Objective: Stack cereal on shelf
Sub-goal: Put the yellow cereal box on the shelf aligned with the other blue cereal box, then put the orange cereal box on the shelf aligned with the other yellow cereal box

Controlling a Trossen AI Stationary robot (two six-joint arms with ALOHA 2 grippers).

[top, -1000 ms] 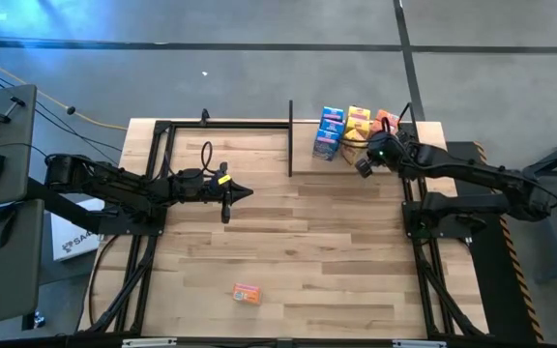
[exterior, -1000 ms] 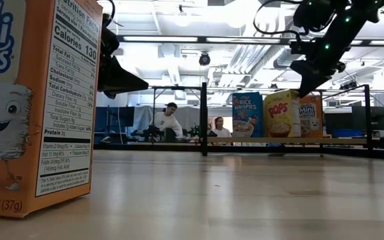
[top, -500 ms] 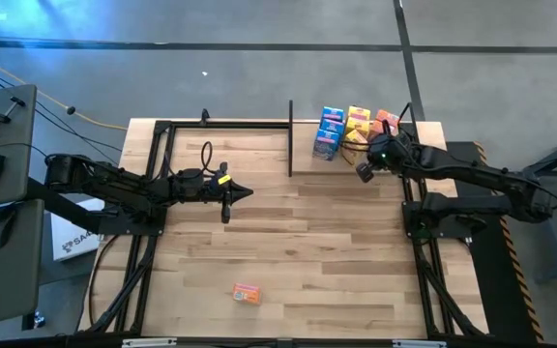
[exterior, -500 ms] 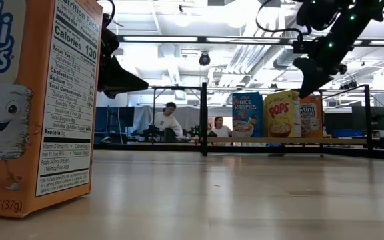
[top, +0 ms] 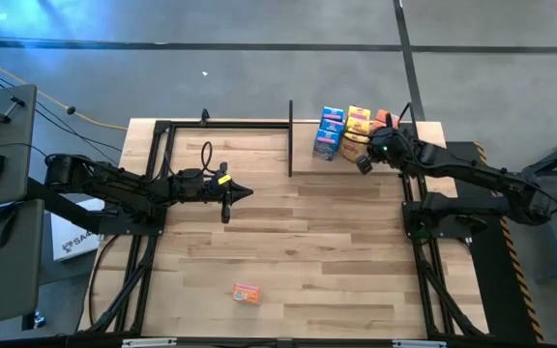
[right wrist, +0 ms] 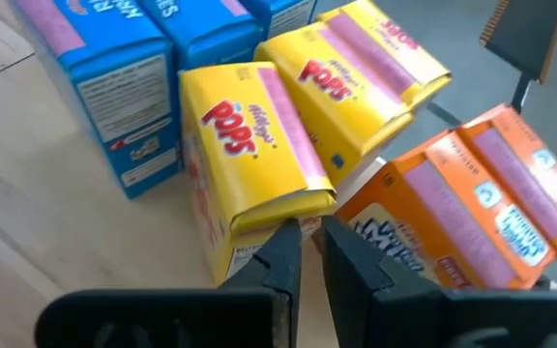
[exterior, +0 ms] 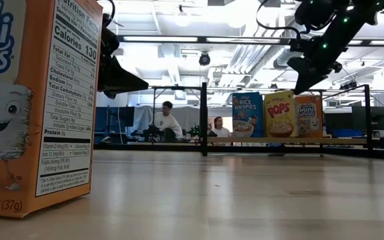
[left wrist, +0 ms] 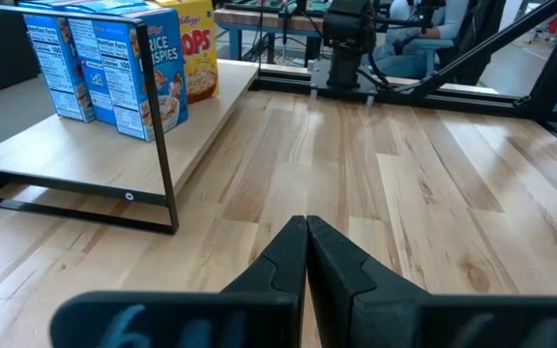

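Mostly done: cereal boxes sit grouped on the shelf (top: pixel 303 166) at the far right corner of the table (top: pixel 288 251), blue boxes (top: pixel 330 132) to the left, yellow boxes (top: pixel 358 126) in the middle, orange boxes (exterior: pixel 309 115) at the right end. In the right wrist view one yellow box (right wrist: pixel 249 145) stands in front of the others, slightly turned, with an orange box (right wrist: pixel 472 208) just beside it. One orange box (top: pixel 247 294) stands alone near the front edge of the table, well apart from the shelf (it fills the low view's left side). Right gripper (top: pixel 364 164) hangs over the yellow and orange boxes, fingers almost shut, holding nothing that I can see; over the last second it has risen a little and moved back toward the boxes, so a placement looks finished and it seems to be pulling off. Left gripper (top: pixel 249 194) waits closed and empty over the middle of the table. Likely next: fetch the lone orange box.
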